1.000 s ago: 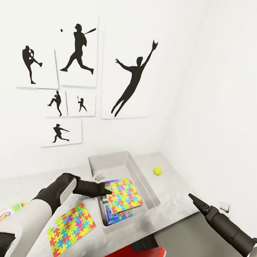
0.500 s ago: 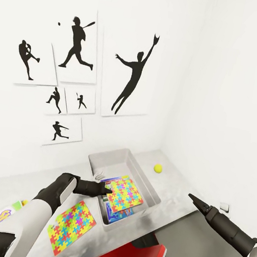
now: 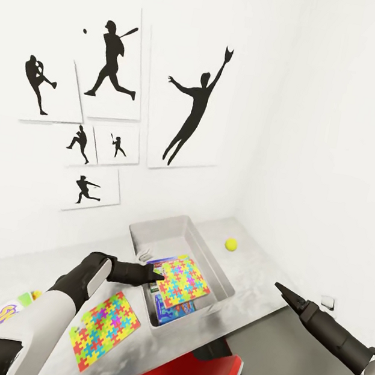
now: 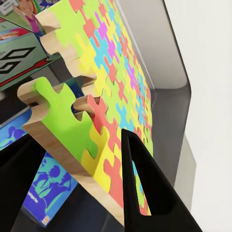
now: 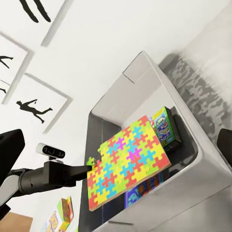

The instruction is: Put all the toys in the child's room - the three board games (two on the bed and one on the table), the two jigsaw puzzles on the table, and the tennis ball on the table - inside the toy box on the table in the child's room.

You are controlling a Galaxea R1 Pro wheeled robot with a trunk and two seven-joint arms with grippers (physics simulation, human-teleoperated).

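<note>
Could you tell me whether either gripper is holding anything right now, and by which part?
The left gripper holds a jigsaw puzzle by its near edge, over the toy box. The right gripper holds nothing.

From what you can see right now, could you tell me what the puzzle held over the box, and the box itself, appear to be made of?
The multicoloured jigsaw puzzle board in the left pincer looks like painted wood: its cut edge shows pale, unpainted grain under matte colour. The grey rectangular toy box looks like smooth moulded plastic, judging by its thin walls and rounded corners, though painted metal cannot be ruled out.
</note>
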